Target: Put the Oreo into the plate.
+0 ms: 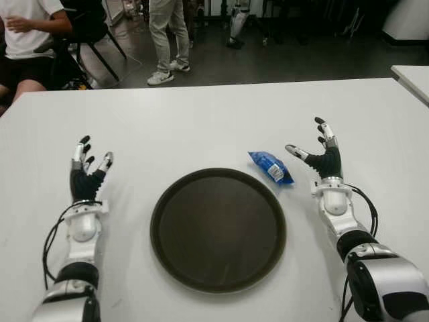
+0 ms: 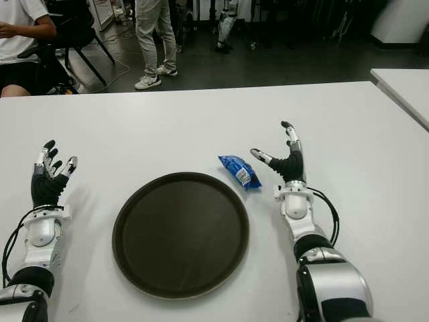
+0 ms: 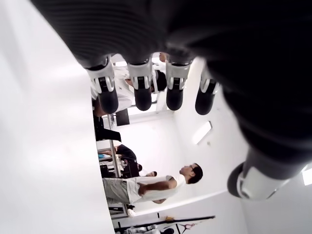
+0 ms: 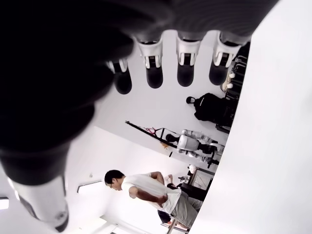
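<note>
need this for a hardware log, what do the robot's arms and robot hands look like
Both match. The left robot hand and right robot hand have black palms and fingers with silver-white segments and black tips. Each wrist is a white and silver housing, and the forearms are silver with black joint bands. A thin black cable loops beside the left wrist, and another beside the right.

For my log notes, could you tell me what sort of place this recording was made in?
Probably a robotics lab or workshop: a white table set up for tests, people standing and sitting behind it, and what looks like another humanoid robot in the right wrist view.
</note>
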Controlling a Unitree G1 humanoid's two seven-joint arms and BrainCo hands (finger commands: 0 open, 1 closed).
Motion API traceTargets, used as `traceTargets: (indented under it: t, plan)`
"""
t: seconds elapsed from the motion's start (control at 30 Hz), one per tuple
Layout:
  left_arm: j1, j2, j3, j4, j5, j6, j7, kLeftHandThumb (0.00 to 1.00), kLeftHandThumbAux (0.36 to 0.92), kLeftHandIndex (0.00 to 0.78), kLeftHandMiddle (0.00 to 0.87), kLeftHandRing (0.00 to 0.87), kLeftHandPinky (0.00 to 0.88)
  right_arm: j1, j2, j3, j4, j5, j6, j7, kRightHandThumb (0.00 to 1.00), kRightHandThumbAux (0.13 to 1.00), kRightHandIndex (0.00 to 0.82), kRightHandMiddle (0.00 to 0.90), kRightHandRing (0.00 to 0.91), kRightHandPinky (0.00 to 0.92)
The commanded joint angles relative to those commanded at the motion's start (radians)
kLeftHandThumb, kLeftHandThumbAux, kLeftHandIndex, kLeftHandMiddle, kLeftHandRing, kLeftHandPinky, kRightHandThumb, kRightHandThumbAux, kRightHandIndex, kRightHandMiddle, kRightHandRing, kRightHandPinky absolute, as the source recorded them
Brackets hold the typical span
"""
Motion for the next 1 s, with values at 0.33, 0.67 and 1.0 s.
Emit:
traceTargets:
  t: [0.33, 0.67, 1.0]
  plan:
    - [0.011, 0.002, -0.005, -0.036, -0.004, 0.036, -0.018, 0.305, 0.586, 0.001, 0.000, 0.000, 0.000, -0.001, -0.005, 0.006, -0.007, -0.009, 0.039, -0.008, 0.314, 0.651, 0.000, 0.003, 0.000, 0.012]
    - [0.018, 0.001, -0.002, -0.057, -0.009, 0.054, -0.028, 0.296, 0.591, 0.005, 0.005, 0.000, 0.000, -0.002, -0.008, 0.014, -0.012, -0.015, 0.058, -0.014, 0.366, 0.663, 0.005, 0.009, 0.000, 0.022]
    - [0.023, 0.004, -0.004, -0.061, -0.003, 0.065, -0.024, 0.270, 0.588, 0.004, 0.011, 0.000, 0.000, 0.000, -0.004, 0.010, -0.016, -0.002, 0.058, -0.004, 0.341, 0.669, 0.004, 0.004, 0.000, 0.005]
